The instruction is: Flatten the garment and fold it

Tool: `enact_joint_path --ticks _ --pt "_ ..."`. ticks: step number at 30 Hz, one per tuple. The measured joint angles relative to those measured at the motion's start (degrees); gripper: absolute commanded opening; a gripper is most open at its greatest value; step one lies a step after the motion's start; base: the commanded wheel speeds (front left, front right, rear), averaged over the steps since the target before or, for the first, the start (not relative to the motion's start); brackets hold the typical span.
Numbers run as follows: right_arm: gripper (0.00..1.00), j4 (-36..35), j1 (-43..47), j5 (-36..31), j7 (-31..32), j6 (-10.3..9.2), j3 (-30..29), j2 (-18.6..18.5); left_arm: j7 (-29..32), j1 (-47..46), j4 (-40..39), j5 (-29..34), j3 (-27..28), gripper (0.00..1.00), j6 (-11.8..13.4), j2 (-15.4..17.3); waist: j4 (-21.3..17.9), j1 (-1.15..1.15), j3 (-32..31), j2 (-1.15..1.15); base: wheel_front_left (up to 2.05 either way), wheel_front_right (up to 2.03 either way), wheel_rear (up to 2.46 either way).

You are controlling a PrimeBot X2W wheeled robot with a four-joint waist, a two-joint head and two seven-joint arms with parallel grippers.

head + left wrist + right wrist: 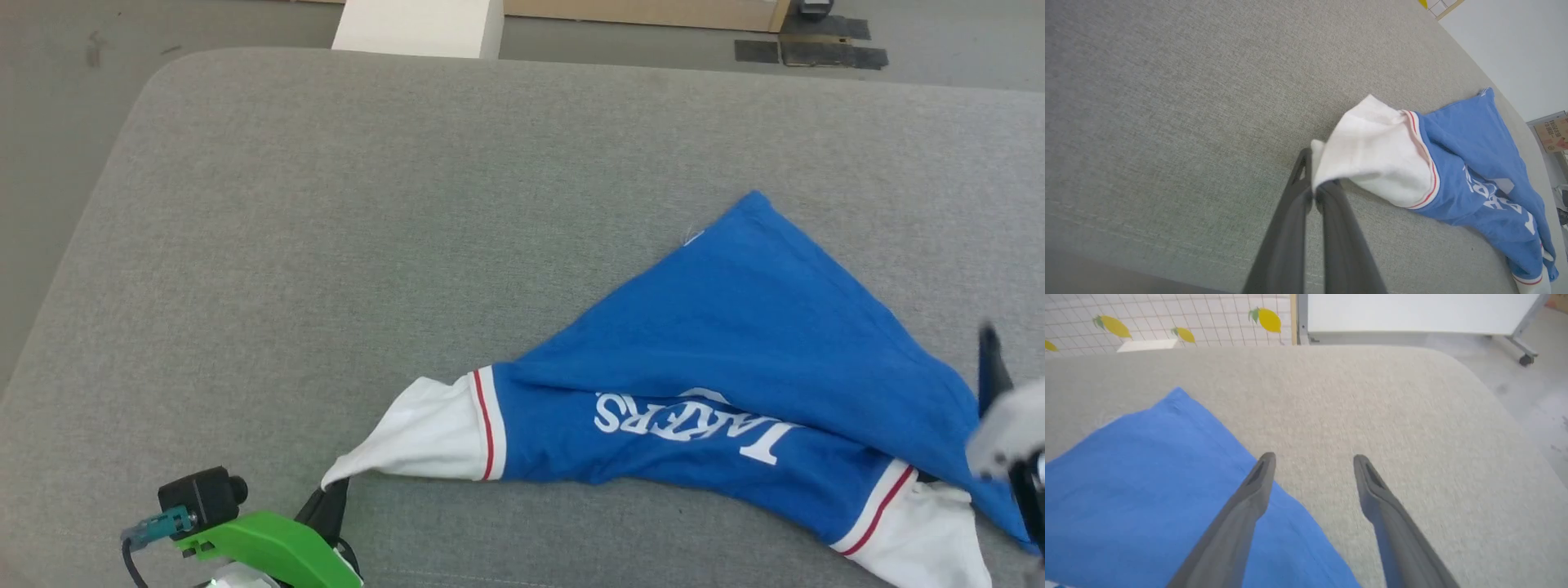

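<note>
A grey, fabric-covered counter [326, 204] with rounded corners carries the garment [735, 343], a blue T-shirt bunched into a rough triangle on its right half. The blue tip points towards the far edge. A white sleeve [424, 441] stretches along near the front edge towards the middle, and the second sleeve [922, 531] lies by the near right corner. A stitched seam runs along the front edge.

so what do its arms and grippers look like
On the left gripper and right gripper, two long dark grey fingers, slotted near the tips. The left has a bright green mount, black camera and teal plug; the right's wrist is pale grey.
</note>
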Motion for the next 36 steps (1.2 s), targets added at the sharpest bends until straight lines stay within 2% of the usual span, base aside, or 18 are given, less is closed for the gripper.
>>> enact_joint_path --ticks 5,10,13,16,24,29,35,36 --pt "1.0 1.7 -7.6 1.9 -10.3 0.0 10.4 -4.1 -0.1 -0.4 -0.1 0.0 -0.1 0.0 0.0 0.0 0.7 0.0 0.9 0.0 0.0 0.0 0.0" --pt "1.0 9.3 -16.8 4.4 -12.2 0.0 19.6 -8.2 -0.1 -1.8 -0.2 0.0 -0.5 0.0 -0.3 0.0 1.5 0.0 2.8 0.0 0.0 0.0 0.0" --pt "1.0 14.8 -22.9 5.8 -9.0 0.0 24.0 -10.0 -0.1 -3.6 -0.3 0.0 -0.6 0.0 -0.5 0.0 2.2 0.0 4.3 0.0 0.0 0.0 0.0" --pt "1.0 20.5 -29.3 7.7 -2.9 0.0 27.6 -11.3 -0.3 -5.1 -0.1 0.0 -0.9 0.0 -0.8 -0.2 3.1 0.0 6.1 0.0 0.0 0.0 0.0" --pt "1.0 30.1 -39.7 10.1 13.3 0.0 33.0 -12.6 -1.1 -7.3 1.4 0.0 -2.0 0.0 -2.0 -1.4 5.8 0.0 10.7 0.0 0.0 0.0 0.0" --pt "1.0 34.7 -42.2 8.7 22.7 0.0 32.7 -13.0 -1.6 -7.9 2.6 -0.1 -2.4 0.0 -2.8 -2.1 7.9 0.01 12.7 0.0 0.0 0.0 0.0" --pt "1.0 35.3 -44.5 6.4 28.5 0.0 30.4 -12.9 -2.1 -8.6 3.2 -0.1 -2.7 0.0 -3.2 -2.2 9.6 0.01 14.3 0.0 0.0 0.0 0.0" --pt "0.82 35.3 -44.7 6.1 29.6 0.0 30.1 -13.0 -2.1 -8.6 3.3 -0.1 -2.7 0.0 -3.3 -2.2 9.8 0.0 14.4 0.0 0.0 0.0 0.0"
